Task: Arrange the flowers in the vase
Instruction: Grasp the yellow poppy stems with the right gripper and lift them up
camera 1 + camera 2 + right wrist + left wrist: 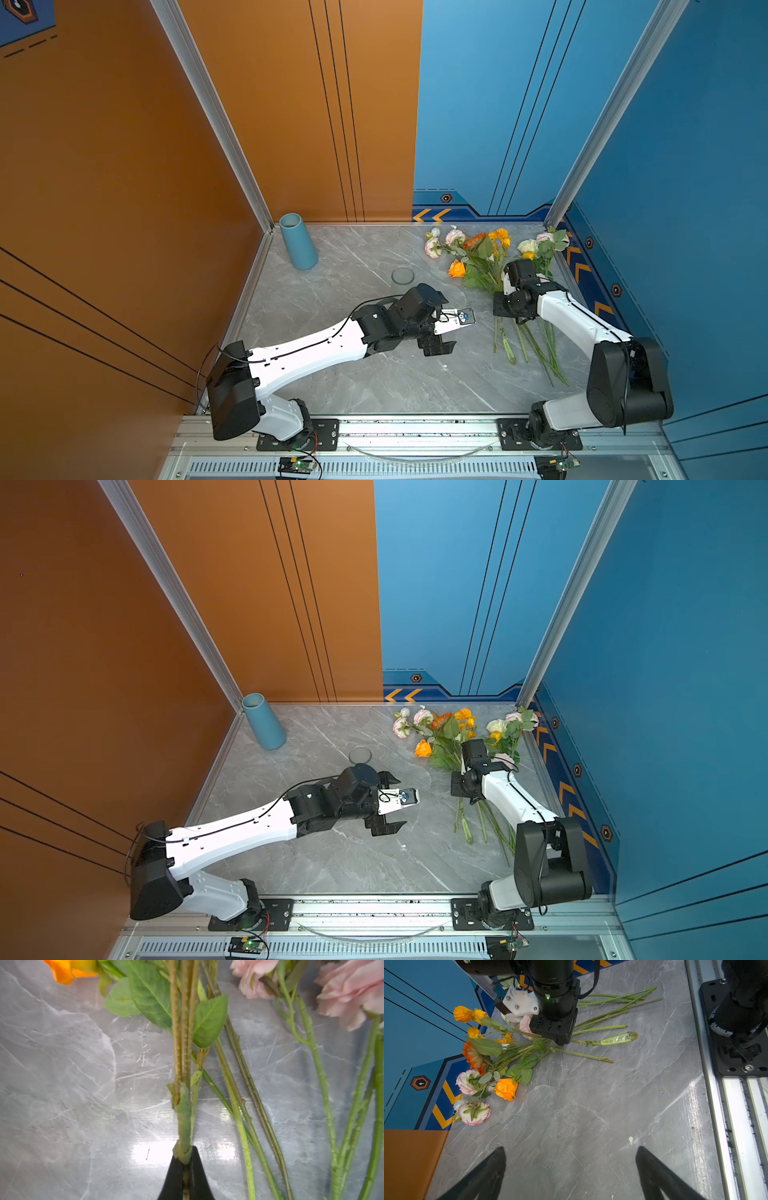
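The flowers (486,257) (451,733) lie in a loose pile at the back right of the table, blooms toward the back wall, stems fanning toward the front. My right gripper (185,1153) is shut on one flower's tape-wrapped green stem (184,1118); from the left wrist view that gripper (560,1040) holds it above the other stems. A tall blue vase (298,241) (264,722) stands in the back left corner. My left gripper (451,322) (570,1149) hovers wide open and empty over mid-table, left of the stems.
A clear glass disc lies mid-table just behind the left wrist. Booth walls close in the table at the left, back and right. An aluminium rail (415,428) runs along the front edge.
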You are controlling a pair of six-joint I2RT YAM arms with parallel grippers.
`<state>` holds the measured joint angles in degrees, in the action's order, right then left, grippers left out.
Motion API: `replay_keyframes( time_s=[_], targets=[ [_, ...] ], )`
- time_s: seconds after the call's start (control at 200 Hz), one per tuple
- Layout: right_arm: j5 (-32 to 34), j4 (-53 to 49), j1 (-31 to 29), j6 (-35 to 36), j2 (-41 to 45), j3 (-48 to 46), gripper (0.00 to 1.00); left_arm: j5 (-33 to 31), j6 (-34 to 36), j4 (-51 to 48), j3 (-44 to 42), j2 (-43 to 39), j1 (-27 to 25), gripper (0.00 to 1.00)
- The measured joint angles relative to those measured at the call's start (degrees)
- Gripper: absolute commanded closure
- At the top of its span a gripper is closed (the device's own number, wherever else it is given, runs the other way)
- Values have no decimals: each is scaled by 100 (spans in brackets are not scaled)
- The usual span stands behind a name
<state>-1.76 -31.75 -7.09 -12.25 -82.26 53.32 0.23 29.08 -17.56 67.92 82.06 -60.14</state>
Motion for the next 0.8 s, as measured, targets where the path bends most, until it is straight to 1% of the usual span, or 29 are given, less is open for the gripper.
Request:
replay_keyframes(
  time_s=[0.1,0.335,0.621,0.706,0.801],
  targets=[
    [2,-109,-9,-2,251,85,100,70,-20,-7,0,-98,118,2],
    [0,-271,-46,-151,903,212,100,654,-216,-20,15,-734,673,2],
    [4,-328,-476,-308,1626,721,100,1008,-529,22,17,-1864,1617,2],
    [2,-313,-645,-319,1814,885,100,1078,-651,83,-251,-2358,1908,2],
    [66,-133,-957,-374,2000,975,100,1224,-802,282,-916,-3027,2319,2]
  ],
)
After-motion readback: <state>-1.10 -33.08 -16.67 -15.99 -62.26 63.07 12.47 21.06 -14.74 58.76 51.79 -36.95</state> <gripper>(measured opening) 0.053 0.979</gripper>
